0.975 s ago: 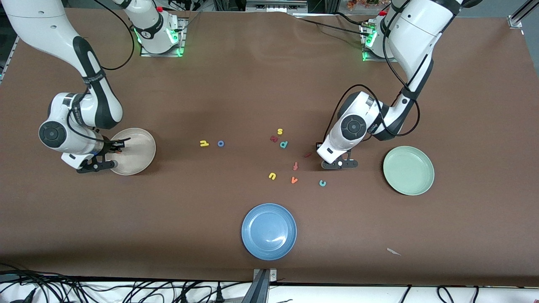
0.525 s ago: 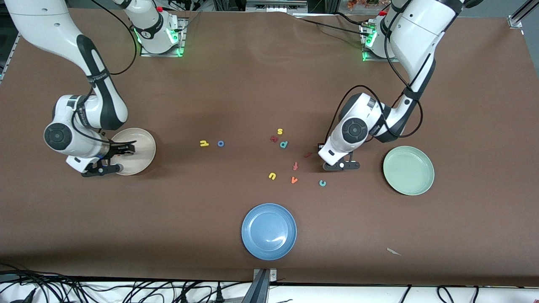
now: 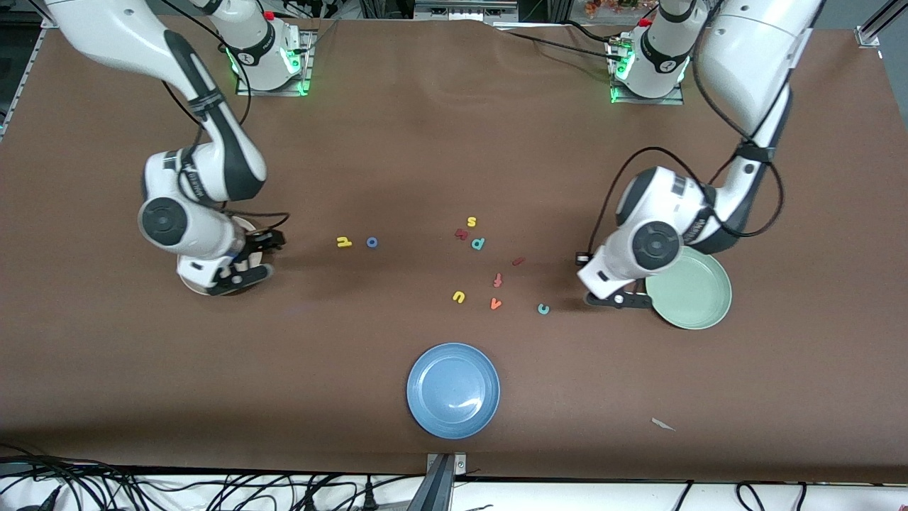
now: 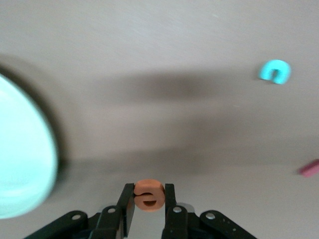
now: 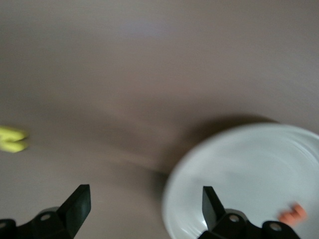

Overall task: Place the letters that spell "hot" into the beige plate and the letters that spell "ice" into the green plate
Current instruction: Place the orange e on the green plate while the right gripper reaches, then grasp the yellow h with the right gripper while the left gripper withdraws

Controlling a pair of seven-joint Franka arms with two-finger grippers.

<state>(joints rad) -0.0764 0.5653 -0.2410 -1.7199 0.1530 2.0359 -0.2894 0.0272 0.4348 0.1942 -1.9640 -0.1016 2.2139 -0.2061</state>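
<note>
Front view: the green plate (image 3: 691, 291) sat bare at the left arm's end, with the left gripper (image 3: 618, 299) over its rim. The beige plate (image 3: 195, 284) was mostly hidden under the right gripper (image 3: 245, 259). The h (image 3: 344, 242) and o (image 3: 372, 242) lay side by side on the table between the plates, the c (image 3: 543, 309) nearer the camera, the i (image 3: 518, 261) hard to make out.

Left wrist view: the fingers (image 4: 128, 209) pinched the orange e (image 4: 149, 194) above the table, beside the plate.

Right wrist view: the jaws stood wide apart, holding nothing, and an orange letter (image 5: 293, 214) lay in the beige plate, blurry.
</note>
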